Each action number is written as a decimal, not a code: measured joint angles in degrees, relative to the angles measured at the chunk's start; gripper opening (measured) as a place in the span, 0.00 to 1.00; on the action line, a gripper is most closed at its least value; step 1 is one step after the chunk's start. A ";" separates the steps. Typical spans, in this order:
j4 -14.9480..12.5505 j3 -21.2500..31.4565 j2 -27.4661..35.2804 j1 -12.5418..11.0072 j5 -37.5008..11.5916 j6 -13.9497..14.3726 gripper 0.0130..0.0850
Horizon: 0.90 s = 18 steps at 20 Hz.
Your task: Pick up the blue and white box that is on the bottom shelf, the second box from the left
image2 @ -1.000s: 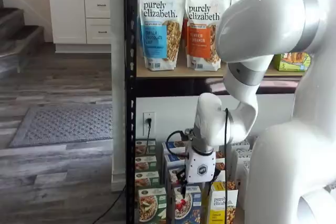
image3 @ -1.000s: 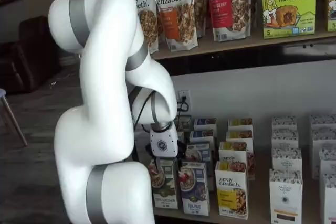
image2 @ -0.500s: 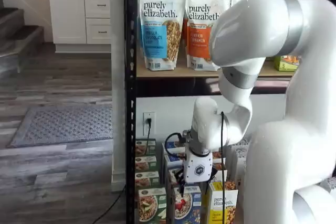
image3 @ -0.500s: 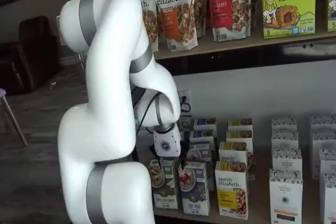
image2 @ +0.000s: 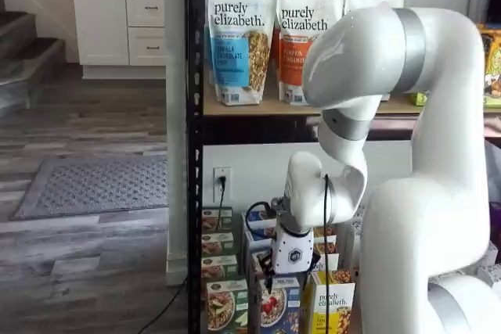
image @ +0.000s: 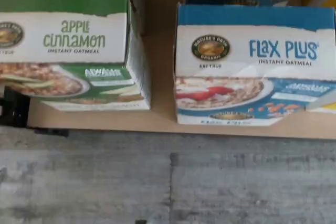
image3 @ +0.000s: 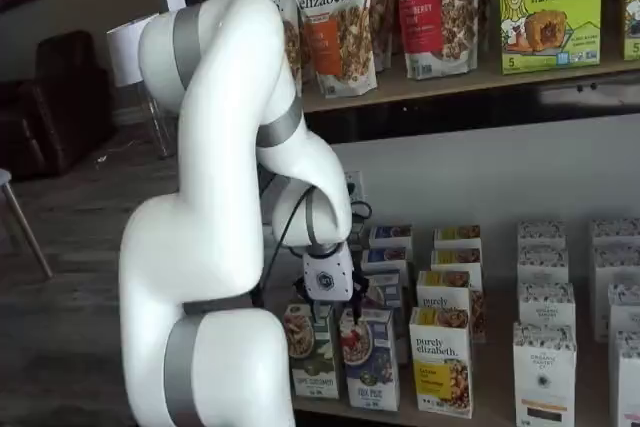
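Since the gripper (image3: 345, 315) hangs just above the blue and white box (image3: 369, 357), it's lining up; jaws open, nothing visibly held.

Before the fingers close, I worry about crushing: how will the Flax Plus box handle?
The Flax Plus box is a thin carton, so probably light and somewhat crushable. Standing narrow at the bottom shelf's front edge beside the Apple Cinnamon box, it could tip if nudged.
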 joint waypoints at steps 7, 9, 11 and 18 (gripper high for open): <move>-2.15 -4.68 5.58 -1.01 -0.91 1.05 1.00; -3.60 -5.93 7.10 -1.42 -1.49 2.03 1.00; -4.85 -7.18 8.44 -1.87 -1.93 2.81 1.00; -4.90 -10.64 11.30 -2.83 -1.95 1.88 1.00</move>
